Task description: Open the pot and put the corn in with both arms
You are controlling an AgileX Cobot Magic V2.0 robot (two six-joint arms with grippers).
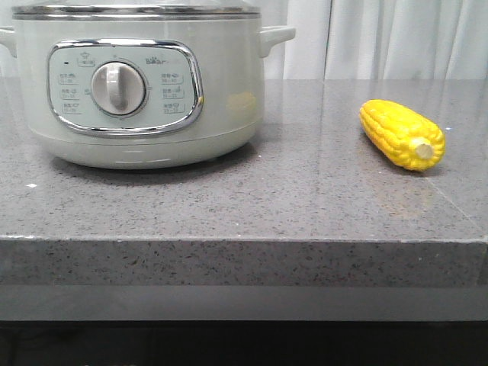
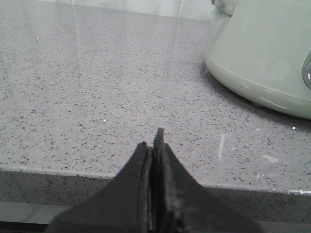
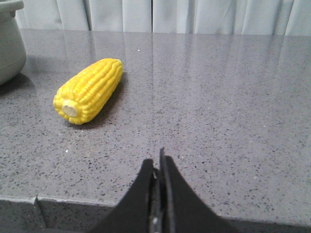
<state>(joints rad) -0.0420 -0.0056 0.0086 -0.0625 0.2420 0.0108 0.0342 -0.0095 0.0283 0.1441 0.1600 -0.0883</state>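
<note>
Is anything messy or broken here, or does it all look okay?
Nothing stands out. The pot sits flat on the counter with its lid on. The corn lies whole on its side, apart from the pot. No spills show. Both grippers, left and right, are shut and empty near the counter's edge.

left gripper (image 2: 154, 145): matte black, tapering fingers, worn pale scuffs along inner edges
right gripper (image 3: 157, 167): same black, pointed tips

- A speckled grey stone counter (image 1: 305, 206) with a thick front edge and a glossy top.
- Pale pleated curtains (image 1: 396, 38) hang behind it.
</note>
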